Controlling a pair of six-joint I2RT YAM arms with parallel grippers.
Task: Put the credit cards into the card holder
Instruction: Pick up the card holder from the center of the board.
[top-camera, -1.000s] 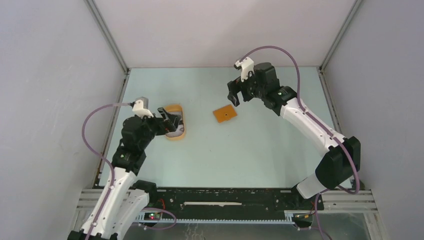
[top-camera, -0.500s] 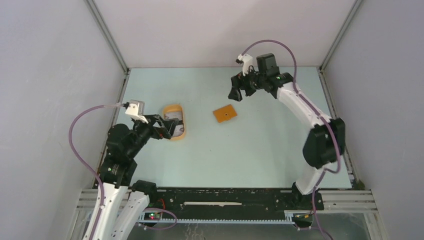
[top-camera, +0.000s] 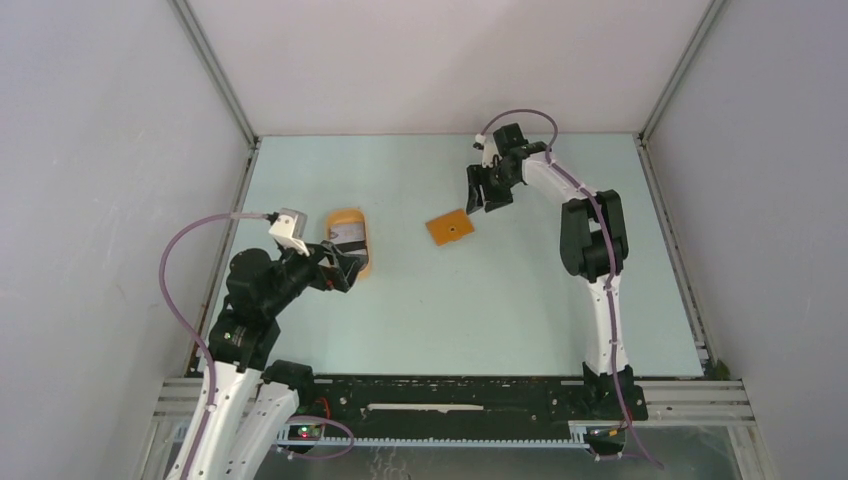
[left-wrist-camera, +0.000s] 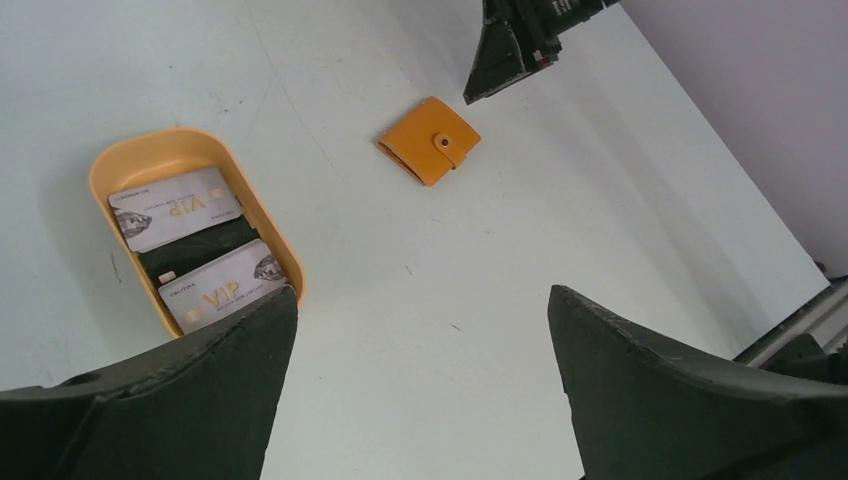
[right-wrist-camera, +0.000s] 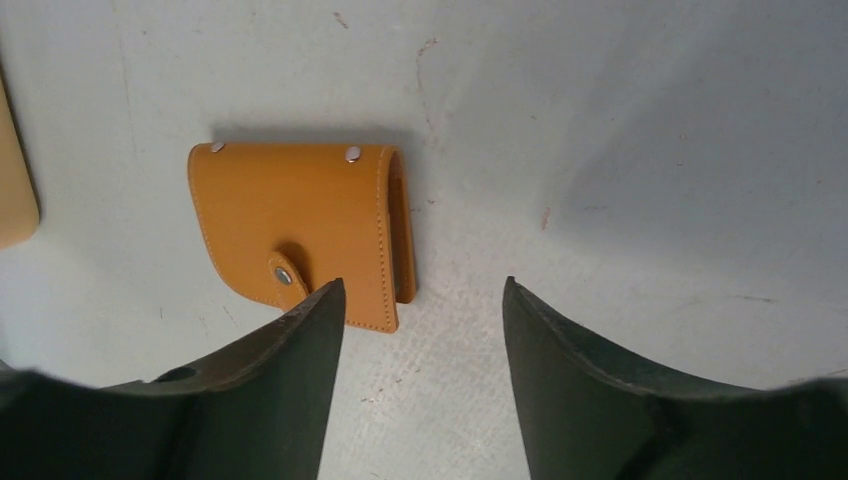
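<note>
I logged right gripper (right-wrist-camera: 422, 285) closing and left gripper (left-wrist-camera: 422, 295) open, both empty; an off-centre pinch could have skidded the closed card holder (right-wrist-camera: 300, 235).

Two pale grey credit cards (left-wrist-camera: 175, 207), each printed "VIP", lie flat and face up in the oval orange tray (left-wrist-camera: 150, 148), one toward each end. The card holder (right-wrist-camera: 300, 230), a small orange-tan wallet, lies flat on the table (left-wrist-camera: 450, 300), well apart from the tray. It is folded shut, its tab snapped down, with two metal studs along one edge.
</note>
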